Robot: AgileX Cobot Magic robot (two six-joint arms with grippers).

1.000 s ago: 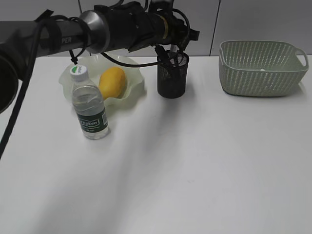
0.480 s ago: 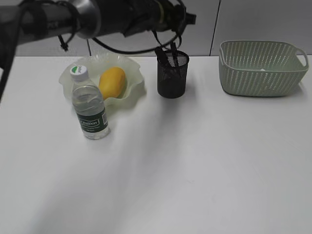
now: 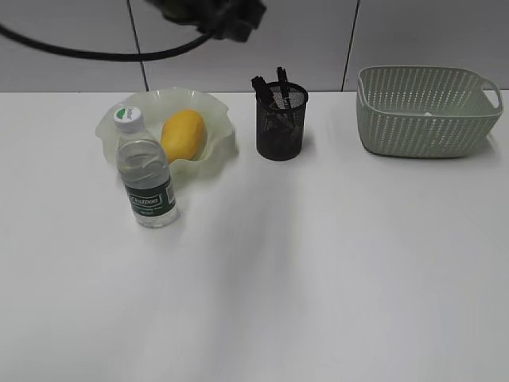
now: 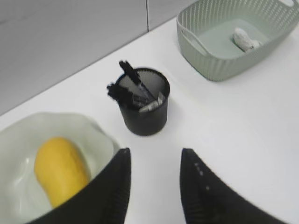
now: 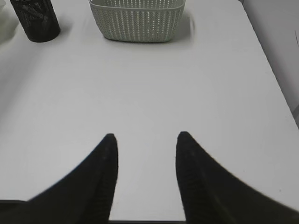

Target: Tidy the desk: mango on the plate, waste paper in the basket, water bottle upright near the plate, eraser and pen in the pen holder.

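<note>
The mango (image 3: 184, 134) lies in the pale-green ruffled plate (image 3: 223, 147) at the back left of the desk (image 3: 318, 263). The water bottle (image 3: 146, 177) stands upright just in front of the plate. The black mesh pen holder (image 3: 281, 122) holds dark pens and a pale object (image 4: 152, 105). The waste paper (image 4: 245, 38) lies in the basket (image 3: 425, 111). My left gripper (image 4: 154, 151) is open and empty, high above the desk between plate (image 4: 100, 135) and holder (image 4: 145, 114). My right gripper (image 5: 145, 136) is open and empty over bare desk.
The left arm's blurred tip and its cable (image 3: 211, 16) show at the top edge of the exterior view. The basket (image 5: 135, 18) and holder (image 5: 35, 21) stand far ahead in the right wrist view. The desk's right edge (image 5: 273, 84) is near.
The left arm has risen and drawn back to the left, away from the pen holder, until only its tip shows at the top. The objects have not moved.
</note>
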